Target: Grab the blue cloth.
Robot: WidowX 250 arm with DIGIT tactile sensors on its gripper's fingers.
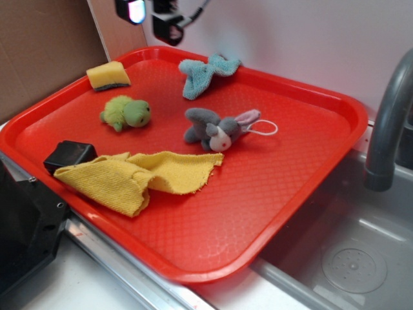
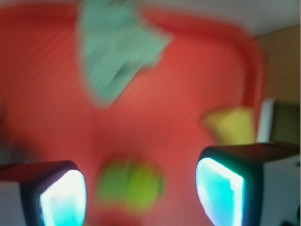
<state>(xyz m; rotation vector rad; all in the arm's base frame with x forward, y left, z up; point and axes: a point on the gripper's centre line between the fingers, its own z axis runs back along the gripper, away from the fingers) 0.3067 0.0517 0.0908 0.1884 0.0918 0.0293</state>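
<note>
Red tray (image 1: 303, 194) sits on the table beside a sink (image 1: 361, 258) with a grey faucet (image 1: 387, 123) at right. 6 items on the tray.

Blue cloth (image 1: 205, 72) lies bunched at the far edge of the tray, near the back rim, touching nothing else. In the wrist view the blue cloth (image 2: 117, 52) shows near the top of the frame, blurred, on bare red tray (image 2: 56, 113).

Gripper (image 1: 151, 16) hangs above the far rim of the tray, up and to the left of the cloth, well clear of it; only its lower end shows in the exterior view. In the wrist view the gripper (image 2: 141, 190) has its jaws spread wide, 2 fingertips (image 2: 63, 197) glowing cyan at the bottom corners, nothing between them but tray and toy below. It holds nothing.

Other items:
- Yellow sponge (image 1: 108, 75) with a dark underside, far-left corner of the tray; also at right in the wrist view (image 2: 230, 125).
- Green plush toy (image 1: 126, 113), left of centre; seen blurred between the jaws in the wrist view (image 2: 131, 183).
- Grey plush toy (image 1: 216, 128) with a pink ear and white loop, mid-tray, near the blue cloth but apart from it.
- Yellow knit cloth (image 1: 139, 175), rumpled, near-left part of the tray.
- Black block (image 1: 68, 155), touching the yellow knit cloth at its left end.
</note>
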